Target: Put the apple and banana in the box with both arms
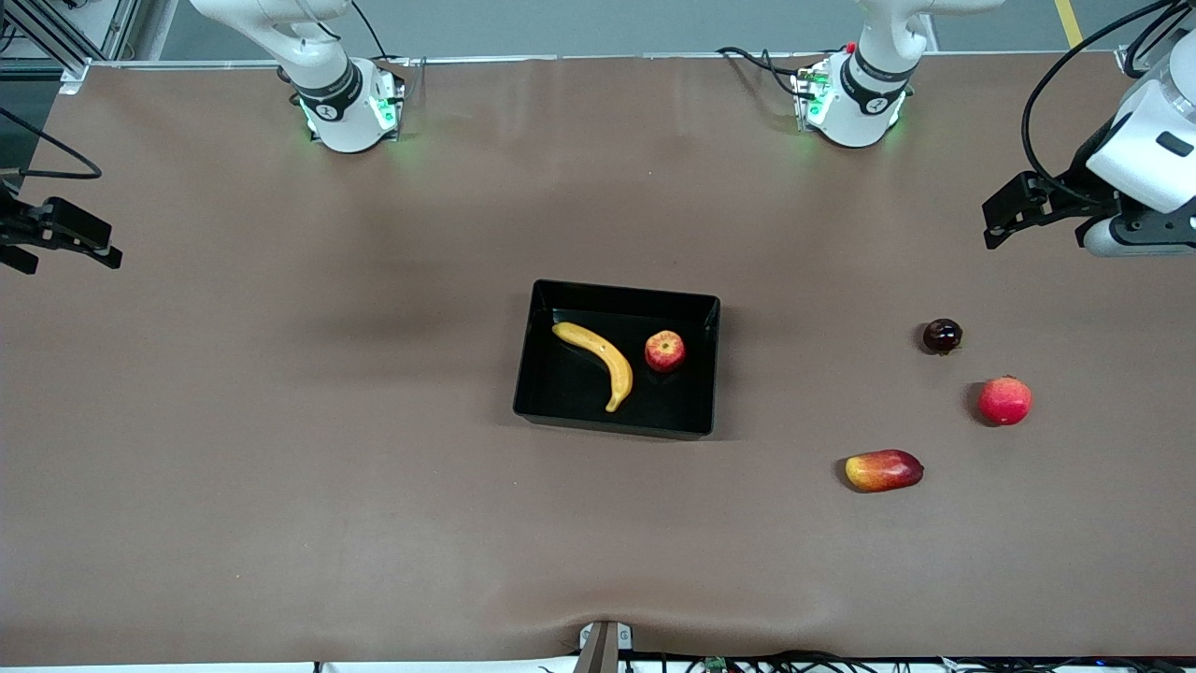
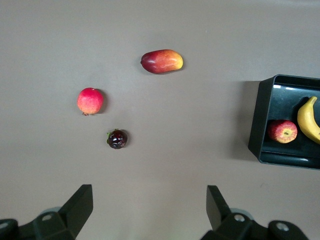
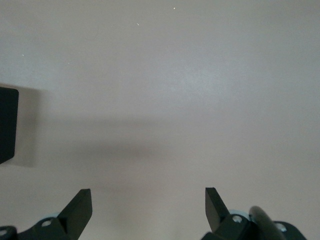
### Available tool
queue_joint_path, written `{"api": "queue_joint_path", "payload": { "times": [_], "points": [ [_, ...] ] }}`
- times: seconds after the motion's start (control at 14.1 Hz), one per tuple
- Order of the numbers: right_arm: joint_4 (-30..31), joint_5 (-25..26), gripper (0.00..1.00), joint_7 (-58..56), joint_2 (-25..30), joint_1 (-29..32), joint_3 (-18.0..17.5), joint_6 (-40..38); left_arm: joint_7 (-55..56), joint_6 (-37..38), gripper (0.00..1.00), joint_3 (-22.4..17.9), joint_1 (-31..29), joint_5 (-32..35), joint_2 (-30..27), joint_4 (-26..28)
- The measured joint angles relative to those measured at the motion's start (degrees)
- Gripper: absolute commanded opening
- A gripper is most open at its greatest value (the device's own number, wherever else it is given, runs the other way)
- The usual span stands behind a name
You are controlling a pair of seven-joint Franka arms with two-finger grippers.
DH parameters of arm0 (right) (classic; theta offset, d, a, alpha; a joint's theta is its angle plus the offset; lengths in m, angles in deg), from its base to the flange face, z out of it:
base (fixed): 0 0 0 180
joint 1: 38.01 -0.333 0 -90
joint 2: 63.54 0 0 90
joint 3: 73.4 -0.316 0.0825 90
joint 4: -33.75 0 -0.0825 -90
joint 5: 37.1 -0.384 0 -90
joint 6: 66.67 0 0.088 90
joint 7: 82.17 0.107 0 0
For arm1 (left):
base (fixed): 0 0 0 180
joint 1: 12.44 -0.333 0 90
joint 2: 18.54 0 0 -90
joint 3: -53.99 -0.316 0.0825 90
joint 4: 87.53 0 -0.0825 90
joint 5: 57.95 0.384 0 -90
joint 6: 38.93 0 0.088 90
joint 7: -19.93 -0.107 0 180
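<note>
The black box (image 1: 696, 369) sits mid-table. The yellow banana (image 1: 598, 360) lies in it, and the small red apple (image 1: 664, 350) lies beside the banana, toward the left arm's end. My left gripper (image 1: 998, 222) hangs open and empty over bare table at the left arm's end. In the left wrist view its gripper (image 2: 150, 200) is open, with the box (image 2: 257, 125), apple (image 2: 282, 131) and banana (image 2: 310, 120) at the edge. My right gripper (image 1: 93, 245) is open and empty over the right arm's end. The right wrist view shows its gripper (image 3: 149, 202) and a box corner (image 3: 7, 125).
Three other fruits lie toward the left arm's end: a dark purple fruit (image 1: 942, 336), a round pinkish-red fruit (image 1: 1004, 400) and a red-and-yellow mango-like fruit (image 1: 883, 470). They also show in the left wrist view: dark fruit (image 2: 117, 139), pinkish-red fruit (image 2: 90, 100), mango-like fruit (image 2: 162, 61).
</note>
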Motion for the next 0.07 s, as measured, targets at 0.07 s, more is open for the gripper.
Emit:
{"api": "queue_joint_path", "payload": {
  "times": [0.07],
  "points": [
    [0.0, 0.0, 1.0, 0.0, 0.0, 0.0, 0.0, 0.0, 0.0, 0.0, 1.0, 0.0, 0.0, 0.0, 0.1, 0.0]
  ]
}}
